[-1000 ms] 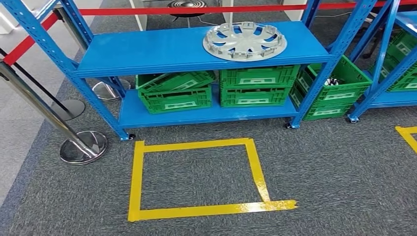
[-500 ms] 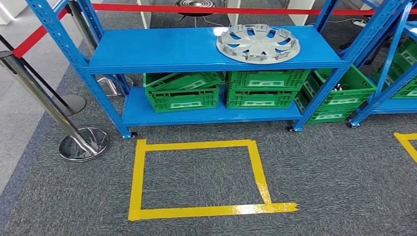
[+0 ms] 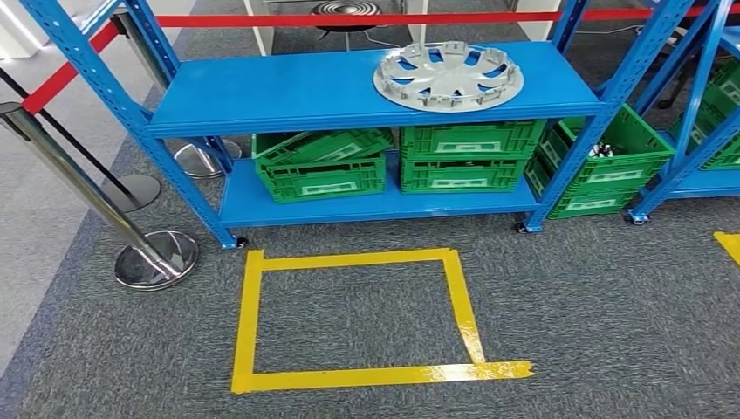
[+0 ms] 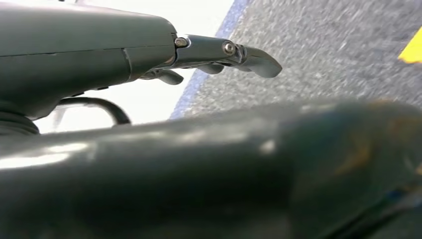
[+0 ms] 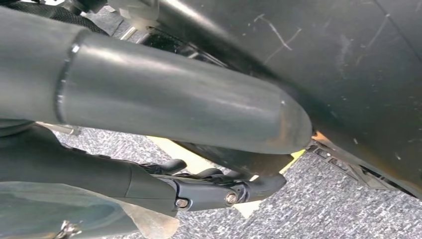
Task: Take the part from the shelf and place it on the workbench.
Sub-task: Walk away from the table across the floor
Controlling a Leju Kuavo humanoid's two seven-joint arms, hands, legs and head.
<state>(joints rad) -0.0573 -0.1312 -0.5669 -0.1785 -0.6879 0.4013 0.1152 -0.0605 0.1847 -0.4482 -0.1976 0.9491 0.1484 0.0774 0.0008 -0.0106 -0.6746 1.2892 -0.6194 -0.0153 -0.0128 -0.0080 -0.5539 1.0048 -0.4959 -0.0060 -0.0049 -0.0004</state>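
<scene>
The part is a silver-grey wheel cover [image 3: 448, 76] lying flat on the right half of the blue shelf's top board [image 3: 288, 92], straight ahead of me in the head view. My left hand [image 4: 219, 55] hangs over grey carpet in the left wrist view, fingers stretched out with nothing in them. In the right wrist view my right hand [image 5: 214, 189] also hangs low with fingers extended and nothing held, a yellow tape strip on the floor behind it. Both hands are far from the wheel cover.
Green crates [image 3: 320, 166] [image 3: 471, 155] fill the shelf's lower board, and another [image 3: 602, 157] stands at its right post. A yellow tape square [image 3: 249, 319] marks the carpet before the shelf. Chrome stanchions [image 3: 157, 259] with a red belt [image 3: 349, 19] stand left. A second blue rack [image 3: 698, 105] is at right.
The whole picture has shifted a little between frames, so the camera has moved; the shelf and the wheel cover keep their places relative to each other.
</scene>
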